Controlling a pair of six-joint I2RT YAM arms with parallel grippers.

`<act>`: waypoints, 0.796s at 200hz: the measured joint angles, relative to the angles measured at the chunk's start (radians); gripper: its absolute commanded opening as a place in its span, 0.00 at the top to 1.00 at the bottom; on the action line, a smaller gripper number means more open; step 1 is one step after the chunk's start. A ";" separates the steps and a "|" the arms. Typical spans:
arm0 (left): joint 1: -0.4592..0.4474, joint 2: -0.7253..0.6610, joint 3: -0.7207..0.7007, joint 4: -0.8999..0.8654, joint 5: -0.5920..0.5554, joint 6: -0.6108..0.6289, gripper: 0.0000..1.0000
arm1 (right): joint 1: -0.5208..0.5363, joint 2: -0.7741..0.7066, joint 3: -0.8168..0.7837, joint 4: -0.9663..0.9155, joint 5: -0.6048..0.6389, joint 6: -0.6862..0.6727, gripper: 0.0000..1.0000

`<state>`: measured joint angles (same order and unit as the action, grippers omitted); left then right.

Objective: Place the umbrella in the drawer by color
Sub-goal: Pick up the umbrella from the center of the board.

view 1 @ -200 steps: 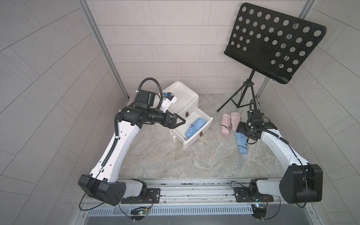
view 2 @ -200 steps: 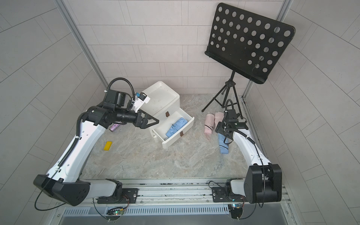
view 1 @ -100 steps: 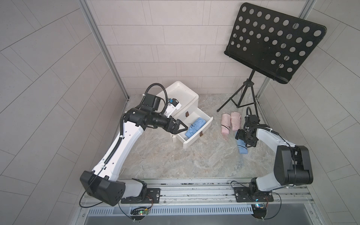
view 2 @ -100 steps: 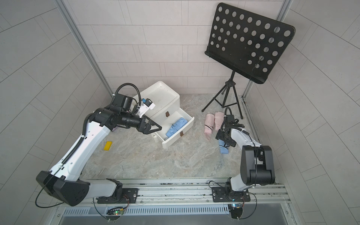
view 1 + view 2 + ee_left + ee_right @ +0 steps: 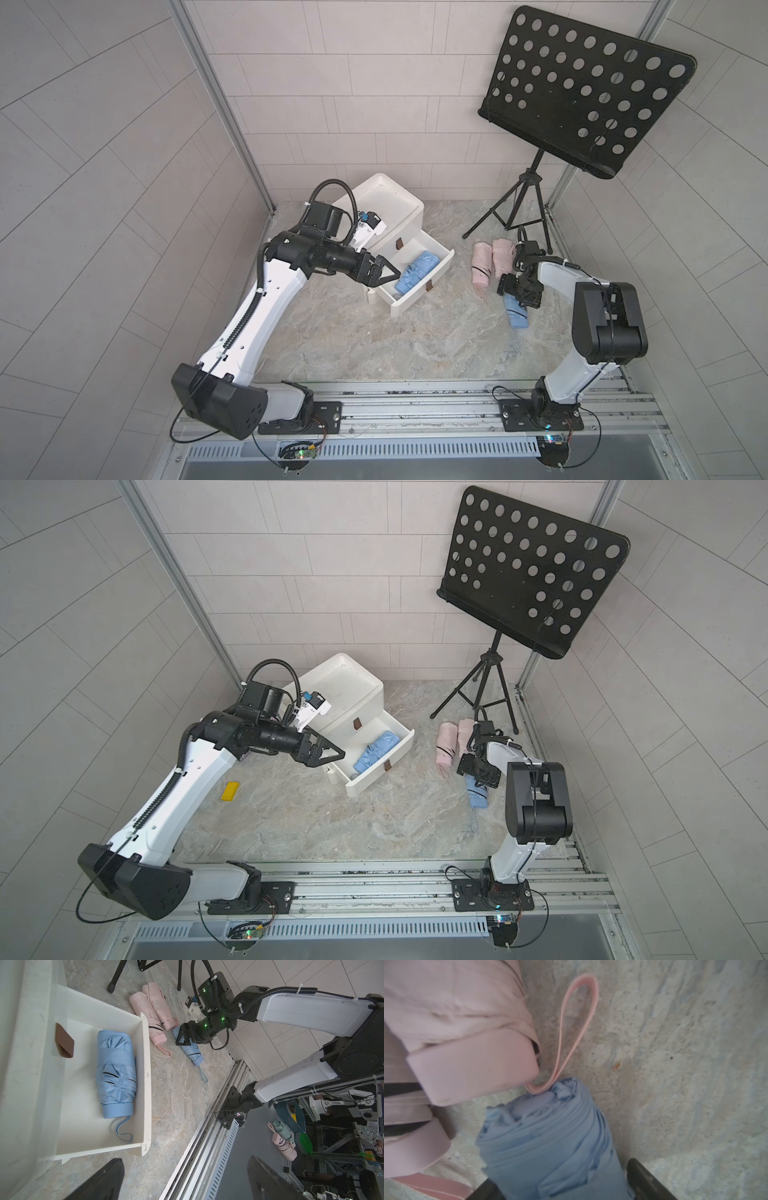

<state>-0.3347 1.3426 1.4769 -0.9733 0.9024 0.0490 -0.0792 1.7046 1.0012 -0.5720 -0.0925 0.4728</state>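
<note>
Blue umbrella (image 5: 517, 319) half under right hand (image 5: 518, 297).

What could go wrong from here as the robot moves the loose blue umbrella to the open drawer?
The pink strap lies against the loose blue umbrella that the right end effector straddles; lifting might snag it and drag the pink umbrella. The drawer already holds a stowed umbrella, so a skewed drop may overhang its rim.
</note>
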 measured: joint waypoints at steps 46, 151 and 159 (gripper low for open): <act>0.000 -0.002 0.000 0.000 0.000 0.000 0.00 | 0.001 -0.024 -0.025 0.028 -0.025 -0.014 0.54; 0.000 -0.051 0.073 -0.023 -0.086 0.029 0.00 | 0.286 -0.423 0.127 -0.143 -0.017 0.043 0.65; 0.000 -0.051 0.086 -0.019 -0.098 0.029 0.00 | 0.325 -0.431 0.172 -0.147 -0.015 0.057 0.65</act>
<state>-0.3347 1.2915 1.5627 -0.9924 0.8047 0.0780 0.2455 1.2739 1.1728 -0.7189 -0.1078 0.5297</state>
